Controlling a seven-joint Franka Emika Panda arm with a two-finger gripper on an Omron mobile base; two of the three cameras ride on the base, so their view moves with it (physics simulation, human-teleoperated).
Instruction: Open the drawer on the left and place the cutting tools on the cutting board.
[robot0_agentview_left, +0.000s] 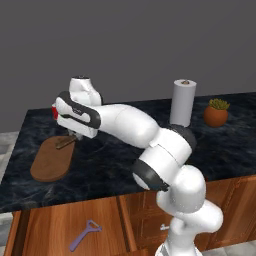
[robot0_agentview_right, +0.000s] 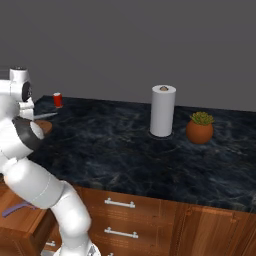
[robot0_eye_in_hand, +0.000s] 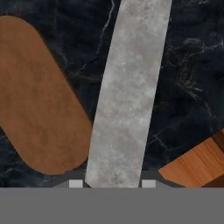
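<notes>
Knife (robot0_eye_in_hand: 127, 96) is pinched in claw (robot0_agentview_left: 75, 136), blade sticking out over counter (robot0_agentview_left: 110, 165), just right of cutting board (robot0_agentview_left: 50, 160). Drawer (robot0_agentview_left: 60, 230) is open w/ purple peeler (robot0_agentview_left: 84, 235) inside. Left: put knife down, then get peeler.

The cutting board (robot0_agentview_left: 51, 159) lies on the left part of the counter (robot0_agentview_left: 115, 165), and the gripper (robot0_agentview_left: 73, 136) hangs over the board's far end with the knife (robot0_eye_in_hand: 129, 96) between its fingers, blade reaching out past the board's edge above the counter. Below the counter's front edge, the peeler (robot0_agentview_left: 84, 234) lies in the open drawer (robot0_agentview_left: 55, 227). To the right on the counter stands the paper towel roll (robot0_agentview_left: 182, 102), with the potted plant (robot0_agentview_left: 216, 112) just right of it, and a small can (robot0_agentview_right: 58, 100) stands at the far left behind the board
</notes>
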